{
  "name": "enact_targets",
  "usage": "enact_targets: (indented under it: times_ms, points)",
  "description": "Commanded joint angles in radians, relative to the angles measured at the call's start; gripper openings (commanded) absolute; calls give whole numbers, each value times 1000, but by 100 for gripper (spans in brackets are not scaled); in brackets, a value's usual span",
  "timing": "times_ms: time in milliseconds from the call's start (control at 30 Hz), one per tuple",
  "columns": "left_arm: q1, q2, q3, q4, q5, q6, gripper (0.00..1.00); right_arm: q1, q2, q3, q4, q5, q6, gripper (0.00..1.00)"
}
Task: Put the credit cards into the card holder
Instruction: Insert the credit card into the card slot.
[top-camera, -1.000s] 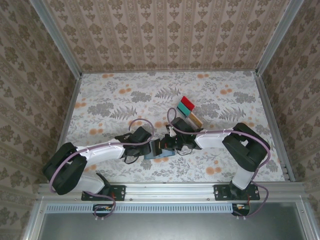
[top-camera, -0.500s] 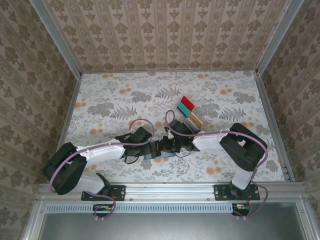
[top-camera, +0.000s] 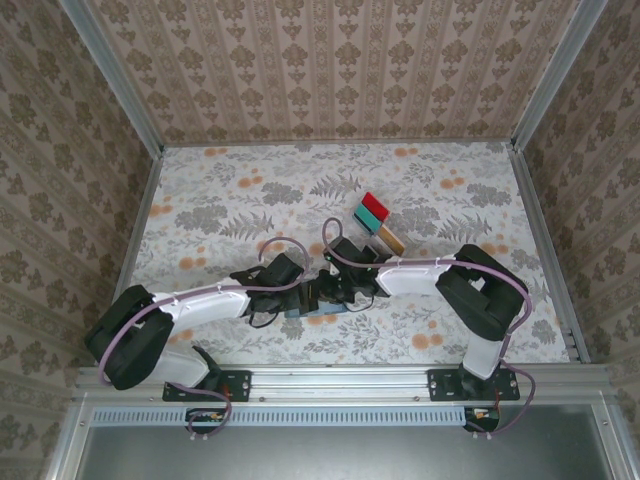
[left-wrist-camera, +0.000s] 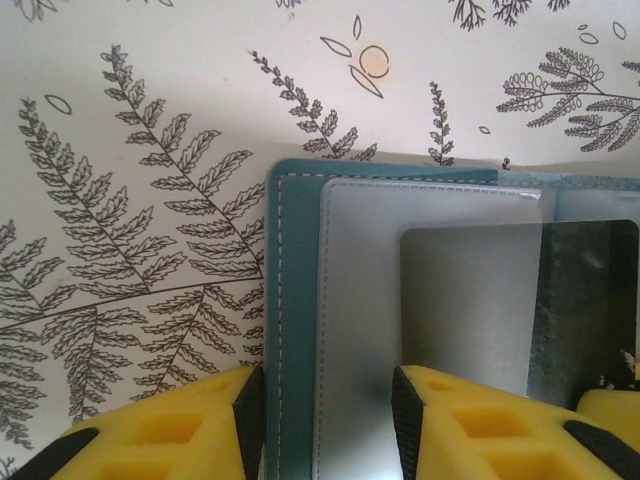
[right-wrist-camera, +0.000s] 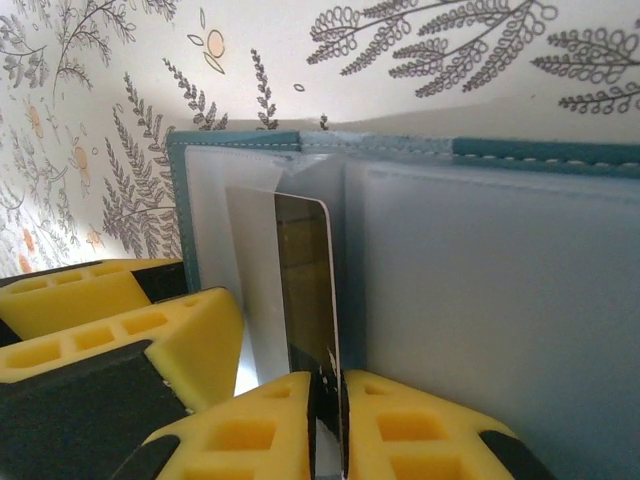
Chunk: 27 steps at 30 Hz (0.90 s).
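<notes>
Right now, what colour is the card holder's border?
The card holder border is dark teal, pale stitching; best in left wrist view.

1. The table (top-camera: 250, 200) has a pale cloth on it, printed all over with grey ferns and little orange flowers.
2. Wallpapered walls (top-camera: 330, 60) box it in at 9, 12 and 3 o'clock, in a beige damask sort of pattern.
3. Silver metal posts (top-camera: 113, 75) slant up the corners at roughly 10 and 2 o'clock.
4. A metal rail (top-camera: 340, 383) runs along the 6 o'clock edge.

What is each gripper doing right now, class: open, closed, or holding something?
Left gripper: open, fingers straddling the card holder's edge.
Right gripper: slightly open, around a dark credit card.
</notes>
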Motion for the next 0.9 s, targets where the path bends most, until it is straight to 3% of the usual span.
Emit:
enact_targets:
  times_ms: [0, 267, 400, 600, 767, 867]
  points:
    - [-4, -8, -31, 86, 71, 8, 41, 12, 29, 46, -113, 41, -1, 17]
    - [6, -16, -45, 84, 81, 8, 41, 19, 70, 79, -134, 41, -15, 20]
    - [5, -16, -45, 72, 74, 7, 41, 19, 49, 85, -166, 53, -28, 26]
    - [5, -16, -48, 66, 69, 5, 40, 19, 13, 95, -247, 93, -56, 28]
    - [4, -16, -52, 86, 84, 4, 39, 17, 22, 90, -222, 85, -44, 13]
    - [6, -14, -52, 91, 89, 4, 39, 10, 28, 85, -176, 79, -16, 10]
